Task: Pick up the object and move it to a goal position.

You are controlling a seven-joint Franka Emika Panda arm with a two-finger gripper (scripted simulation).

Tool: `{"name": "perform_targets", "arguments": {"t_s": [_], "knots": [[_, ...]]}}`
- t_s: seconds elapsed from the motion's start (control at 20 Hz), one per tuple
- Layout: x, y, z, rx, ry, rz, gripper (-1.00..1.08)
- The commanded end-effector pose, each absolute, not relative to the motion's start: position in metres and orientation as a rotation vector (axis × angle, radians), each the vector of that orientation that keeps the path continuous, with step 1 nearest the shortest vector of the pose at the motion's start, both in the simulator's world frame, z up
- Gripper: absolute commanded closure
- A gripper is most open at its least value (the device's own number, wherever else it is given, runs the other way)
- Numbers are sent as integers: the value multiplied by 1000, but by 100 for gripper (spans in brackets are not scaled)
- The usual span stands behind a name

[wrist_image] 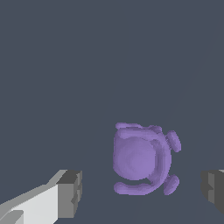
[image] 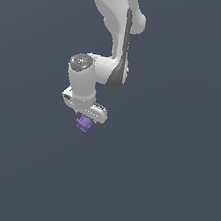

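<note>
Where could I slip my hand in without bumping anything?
Bare grey ground lies open all round. The only crowded spot is under the tool, where the purple object sits between its open fingers, touching neither.

You've got the object [wrist_image: 142, 159] showing solid purple, matte and unpatterned, a paler lilac on its rounded centre and darker violet along the rim knobs. Flanking the object, the gripper [wrist_image: 142, 192] fingers [wrist_image: 70, 194] read white with dark grey pads. Above the object, the arm [image: 110, 46] is glossy white with charcoal joints, all against plain slate-blue ground [image: 170, 193]
</note>
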State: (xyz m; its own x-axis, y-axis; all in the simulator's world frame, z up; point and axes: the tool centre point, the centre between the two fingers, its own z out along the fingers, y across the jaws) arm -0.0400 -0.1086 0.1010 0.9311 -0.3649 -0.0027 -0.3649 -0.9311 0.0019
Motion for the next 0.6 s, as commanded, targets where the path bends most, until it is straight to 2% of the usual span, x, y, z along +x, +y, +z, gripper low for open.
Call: {"name": "perform_targets", "arguments": {"t_s": [0.0, 0.55], "knots": [[-45, -117, 94, 3075, -644, -1, -92], [-47, -121, 79, 3069, -670, -2, -92]]}}
